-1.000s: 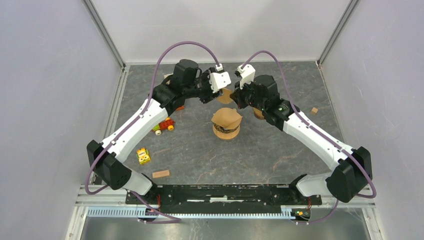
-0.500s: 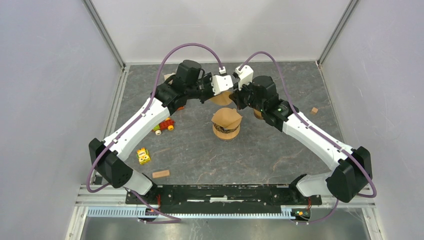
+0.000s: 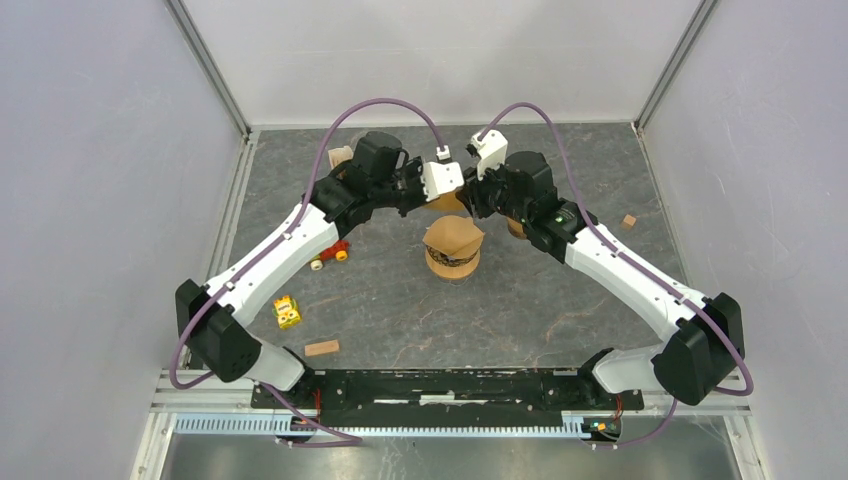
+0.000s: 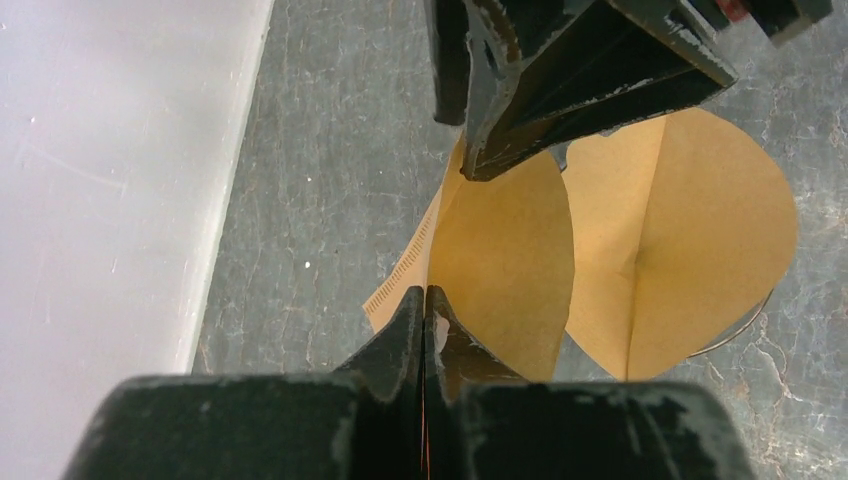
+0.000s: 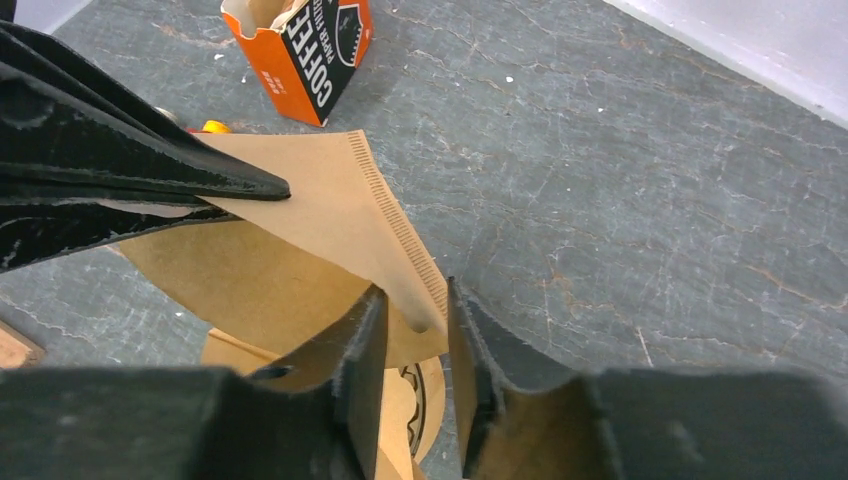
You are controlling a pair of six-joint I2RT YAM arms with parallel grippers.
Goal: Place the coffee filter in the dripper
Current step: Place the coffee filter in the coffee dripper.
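The coffee filter (image 3: pixel 445 203) hangs in the air from above, pinched where the two arms meet, just behind the dripper (image 3: pixel 452 264) and not in it. The left gripper (image 3: pixel 452 196) and right gripper (image 3: pixel 468 198) come nose to nose there. The dripper stands mid-table on the grey, marble-veined mat (image 3: pixel 560 290), and a crumpled brown paper (image 3: pixel 453 237) looks to be sitting in its top already. I can't say whether that one is properly seated.

From the left wrist, the black, scuffed fingers (image 4: pixel 395 340) are pressed tight together on the filter's edge. It is thin tan paper, a fan with a rounded rim. The other arm's worn fingers reach in from above. Beyond it, the second paper bows open with a crease down its middle, over a sliver of metal rim.

From the right wrist, the right fingers (image 5: pixel 365 340) stand a little apart, either side of the filter's corner. The crimped, toothed seam runs between them, and I'd call that no grip. An orange cardboard box (image 5: pixel 305 45) marked COFFEE lies open beyond.

So the left arm alone has the filter. To my eye, carrying it over the dripper, spreading the cone and settling it inside are all left to do.
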